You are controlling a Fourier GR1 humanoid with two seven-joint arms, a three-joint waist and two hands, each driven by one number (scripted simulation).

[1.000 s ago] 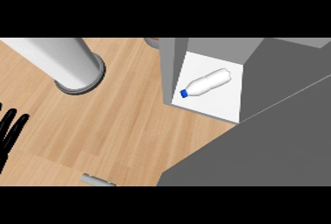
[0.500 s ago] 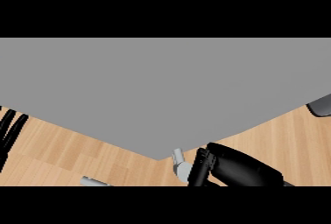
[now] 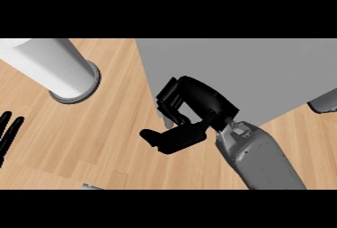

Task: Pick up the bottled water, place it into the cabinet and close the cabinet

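Black fingers curled on nothing visible, thumb jutting left, the right hand (image 3: 196,101) lies over the lower-left corner of the grey cabinet panel (image 3: 263,71), the bottled water out of sight, while bare wooden counter (image 3: 125,129) runs left to a white cylinder (image 3: 59,67) and the straight-fingered left hand (image 3: 6,133), cut off by the edge.

The right hand (image 3: 194,111) hangs over the middle of the counter (image 3: 99,147), its fingers (image 3: 172,104) curled and its thumb (image 3: 161,138) jutting toward the left edge. Its grey forearm (image 3: 260,160) comes in from the lower edge. The left hand (image 3: 14,129) rests at the left edge with straight fingers.
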